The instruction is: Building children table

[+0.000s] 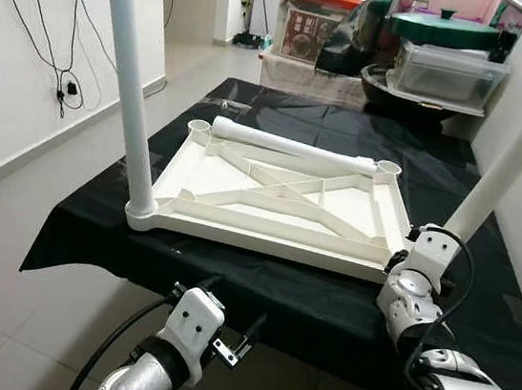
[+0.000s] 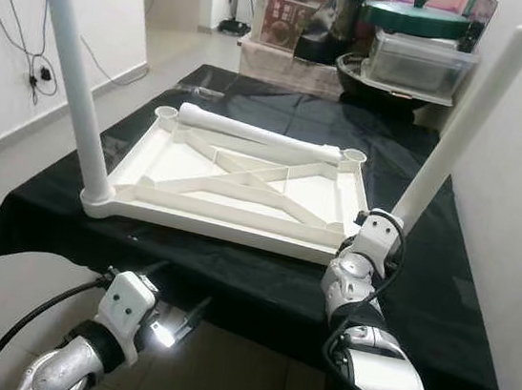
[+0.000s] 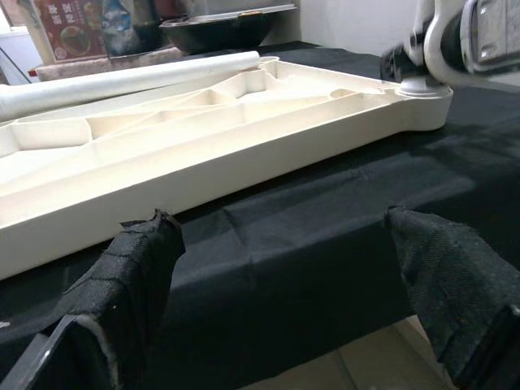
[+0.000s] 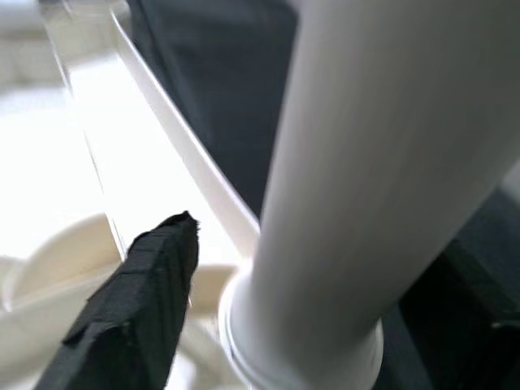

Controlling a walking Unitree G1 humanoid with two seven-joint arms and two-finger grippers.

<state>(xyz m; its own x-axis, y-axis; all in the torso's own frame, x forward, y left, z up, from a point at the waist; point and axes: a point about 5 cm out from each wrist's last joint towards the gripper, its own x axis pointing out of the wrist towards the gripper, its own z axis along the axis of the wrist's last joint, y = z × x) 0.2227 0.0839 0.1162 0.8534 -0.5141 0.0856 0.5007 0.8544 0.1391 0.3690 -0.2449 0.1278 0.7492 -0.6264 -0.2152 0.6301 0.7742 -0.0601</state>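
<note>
White plastic tabletop [image 1: 280,198] lies upside down on a black cloth [image 1: 324,300], one leg [image 1: 127,81] upright in its near left socket, a second leg [image 2: 463,125] leaning up and rightward from the near right socket, a third leg [image 1: 292,145] lying across the far edge. Right arm reaches forward to the leaning leg's base. Left wrist view: left gripper [image 3: 284,276] gapes wide, empty, before the cloth's edge. Right wrist view: right gripper [image 4: 325,309] straddles the leg, fingers [image 4: 138,301] either side; contact unclear.
</note>
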